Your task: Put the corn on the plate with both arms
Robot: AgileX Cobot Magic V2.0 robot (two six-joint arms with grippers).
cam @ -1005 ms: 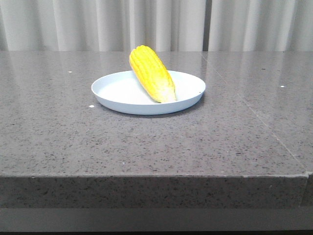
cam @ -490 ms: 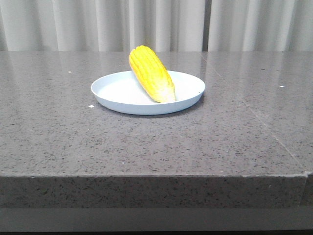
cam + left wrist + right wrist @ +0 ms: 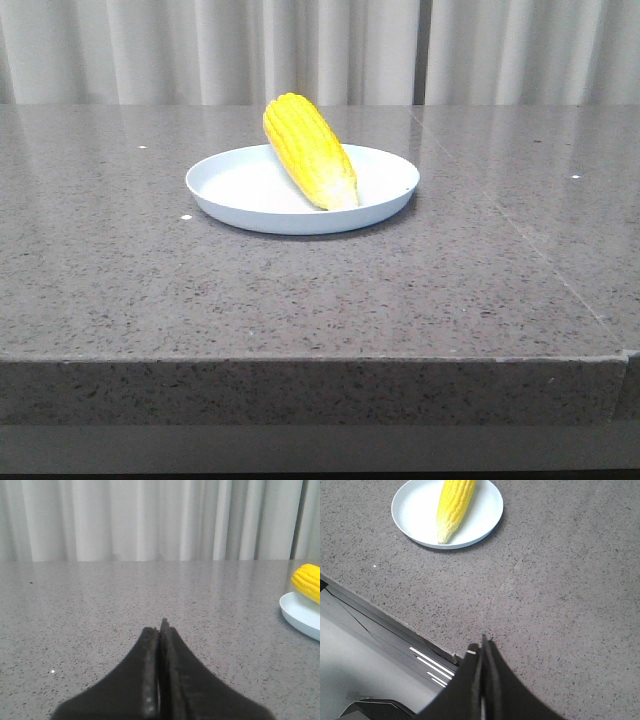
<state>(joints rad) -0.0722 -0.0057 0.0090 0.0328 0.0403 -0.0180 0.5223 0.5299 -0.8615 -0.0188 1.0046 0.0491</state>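
Left gripper point(image 3: 161, 625) low over the grey speckled stone surface point(image 3: 300, 290), jaws pressed together, nothing between them, black fingertips meeting in a thin seam. Seen only in its own wrist view; not in the front view. Well apart from the plate, which shows only as a sliver at the edge of that wrist view, with one end of the cob above it.

Near the middle of the surface in the front view, slightly left of centre: round pale blue-white plate point(image 3: 240, 195) with a low raised rim. Across it, the bright yellow corn cob point(image 3: 305, 148), lying at a slant, blunt end up over the far rim, paler tapered tip down on the plate's floor toward the near right. Cob wholly free of both grippers. A few small white specks on the surface left of the plate.

Behind the surface, pale pleated curtains point(image 3: 320, 50) across the whole back.

Right gripper point(image 3: 483, 645) raised over the near edge of the surface, jaws likewise pressed together and holding nothing. From its wrist view, plate and cob well apart from the fingertips, the cob running lengthwise across the plate's middle, pale tip close to the rim. Beyond the edge there, a paler lower structure, not clear enough to name.
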